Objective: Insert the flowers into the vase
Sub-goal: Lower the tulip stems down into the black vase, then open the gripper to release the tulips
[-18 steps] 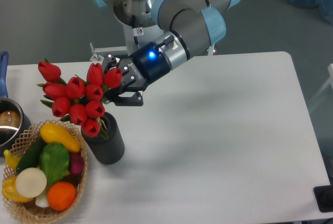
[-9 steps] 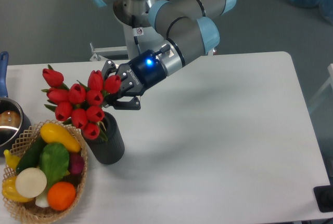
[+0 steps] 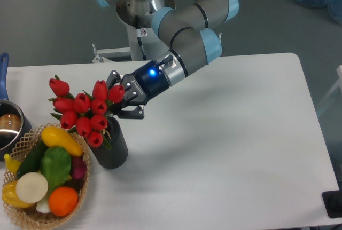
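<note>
The flowers [image 3: 84,111], a bunch of red tulip buds with green leaves, sit over the mouth of the vase [image 3: 112,147], a dark ribbed cylinder standing at the left of the white table. Their stems run down toward the mouth, which the buds and leaves hide. My gripper [image 3: 122,102] reaches in from the upper right and is shut on the flowers just behind the buds, right above the vase's far rim.
A wicker basket [image 3: 80,195] of toy vegetables and fruit stands directly left of the vase, almost touching it. A metal pot [image 3: 10,128] with a blue handle sits at the left table edge. The arm's base mount stands behind the table.
The gripper has moved down, and the flowers down and slightly right, bringing the bunch lower over the vase. The grip has stayed shut.
</note>
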`<state>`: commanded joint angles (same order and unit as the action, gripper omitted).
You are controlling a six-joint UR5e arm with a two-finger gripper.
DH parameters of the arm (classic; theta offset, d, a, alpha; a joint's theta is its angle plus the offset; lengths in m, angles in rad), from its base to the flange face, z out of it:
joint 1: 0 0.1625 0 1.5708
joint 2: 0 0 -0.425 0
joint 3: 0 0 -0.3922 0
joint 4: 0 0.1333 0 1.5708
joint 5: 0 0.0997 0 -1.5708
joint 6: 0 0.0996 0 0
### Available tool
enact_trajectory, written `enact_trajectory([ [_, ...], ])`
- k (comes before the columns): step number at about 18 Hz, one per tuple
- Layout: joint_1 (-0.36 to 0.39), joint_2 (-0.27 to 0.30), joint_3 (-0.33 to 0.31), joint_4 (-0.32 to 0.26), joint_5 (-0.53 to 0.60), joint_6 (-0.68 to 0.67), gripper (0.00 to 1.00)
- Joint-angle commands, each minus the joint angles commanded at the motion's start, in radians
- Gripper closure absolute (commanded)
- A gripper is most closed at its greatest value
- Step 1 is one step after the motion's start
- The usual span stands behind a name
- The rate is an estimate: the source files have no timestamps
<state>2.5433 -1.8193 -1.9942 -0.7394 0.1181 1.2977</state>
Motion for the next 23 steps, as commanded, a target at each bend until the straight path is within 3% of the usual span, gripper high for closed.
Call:
enact_trajectory([
  [5, 0.0, 0.002, -0.04, 0.0, 0.002, 0.055, 0.8],
  [11, 0.0, -0.006, -0.054, -0.002, 0.031, 0.075, 0.59],
  [18, 0.002, -0.008, -0.064, -0.002, 0.046, 0.075, 0.49],
  [22, 0.017, -0.003, -0.075, -0.002, 0.06, 0.075, 0.38],
  [23, 0.026, 0.001, -0.08, -0.002, 0.084, 0.075, 0.31],
])
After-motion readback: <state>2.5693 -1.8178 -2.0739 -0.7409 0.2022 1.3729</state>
